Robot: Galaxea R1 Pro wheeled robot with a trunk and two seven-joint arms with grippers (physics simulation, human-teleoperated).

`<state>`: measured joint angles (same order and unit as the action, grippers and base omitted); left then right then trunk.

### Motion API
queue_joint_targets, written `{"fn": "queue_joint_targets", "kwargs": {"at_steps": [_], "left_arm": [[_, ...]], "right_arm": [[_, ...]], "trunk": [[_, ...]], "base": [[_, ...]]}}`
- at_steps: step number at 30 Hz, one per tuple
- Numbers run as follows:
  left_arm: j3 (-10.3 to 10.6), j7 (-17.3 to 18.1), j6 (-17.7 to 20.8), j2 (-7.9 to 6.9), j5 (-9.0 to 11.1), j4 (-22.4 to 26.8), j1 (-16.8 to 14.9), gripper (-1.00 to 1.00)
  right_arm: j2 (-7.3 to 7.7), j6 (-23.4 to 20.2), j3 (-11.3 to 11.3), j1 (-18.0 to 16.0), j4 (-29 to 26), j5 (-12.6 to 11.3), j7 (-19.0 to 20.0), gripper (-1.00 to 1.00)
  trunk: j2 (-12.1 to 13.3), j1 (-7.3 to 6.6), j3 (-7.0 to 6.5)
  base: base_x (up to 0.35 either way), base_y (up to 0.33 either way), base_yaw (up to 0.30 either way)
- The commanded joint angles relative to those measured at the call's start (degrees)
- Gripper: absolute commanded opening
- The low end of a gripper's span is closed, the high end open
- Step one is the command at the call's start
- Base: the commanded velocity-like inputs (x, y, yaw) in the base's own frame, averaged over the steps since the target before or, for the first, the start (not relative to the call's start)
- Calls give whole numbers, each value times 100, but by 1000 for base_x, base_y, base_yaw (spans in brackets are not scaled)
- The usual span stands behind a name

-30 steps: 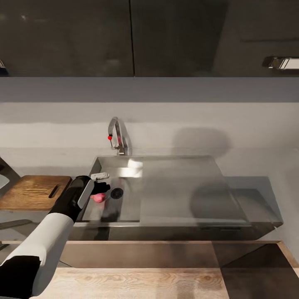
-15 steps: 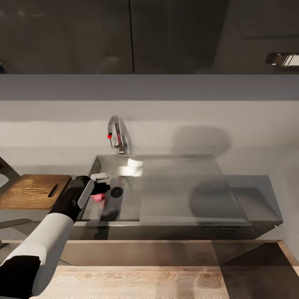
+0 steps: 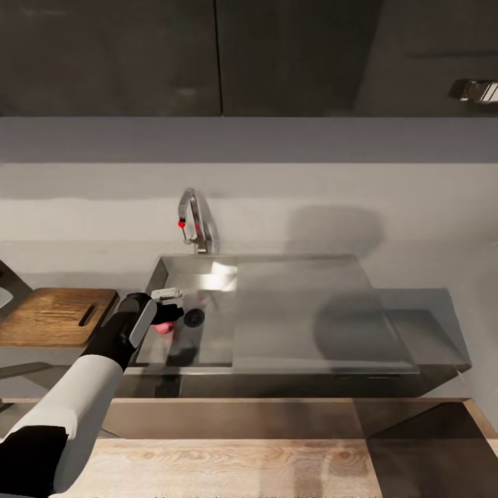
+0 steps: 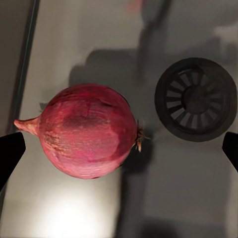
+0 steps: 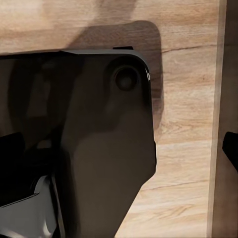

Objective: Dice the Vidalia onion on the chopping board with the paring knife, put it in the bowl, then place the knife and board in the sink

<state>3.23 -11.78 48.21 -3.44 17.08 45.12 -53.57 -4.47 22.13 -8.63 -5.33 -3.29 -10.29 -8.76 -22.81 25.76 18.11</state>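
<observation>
The onion (image 4: 87, 131) lies on the floor of the sink (image 3: 290, 311), just beside the round drain (image 4: 197, 99) and not touching it. The chopping board (image 3: 55, 316) waits on the counter next to the sink.

Your left gripper (image 3: 168, 304) hangs over the onion with its jaws wide open, one dark tip at each side in the left wrist view, neither touching. I cannot tell if your right gripper is open or shut.

The onion looks round, firm and light, with smooth, dry skin, so it may roll or slip. Squeeze it across its fat middle, not by the little pointy stem (image 4: 27, 125).
</observation>
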Motion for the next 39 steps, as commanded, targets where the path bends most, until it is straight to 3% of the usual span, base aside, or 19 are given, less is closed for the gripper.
{"fn": "queue_joint_targets", "kwargs": {"at_steps": [1,25,39], "left_arm": [[28,-53,19,-7,61,6,-4,100],[28,-53,19,-7,65,6,-4,100],[28,-53,22,-77,67,-3,-4,100]], "right_arm": [[-1,19,-51,-4,4,-52,-20,100],[-1,19,-51,-4,4,-52,-20,100],[-1,19,-51,-4,4,-52,-20,100]], "trunk": [[-10,3,16],[-10,3,163],[-10,3,249]], "base": [[0,0,0],[1,0,0],[102,0,0]]}}
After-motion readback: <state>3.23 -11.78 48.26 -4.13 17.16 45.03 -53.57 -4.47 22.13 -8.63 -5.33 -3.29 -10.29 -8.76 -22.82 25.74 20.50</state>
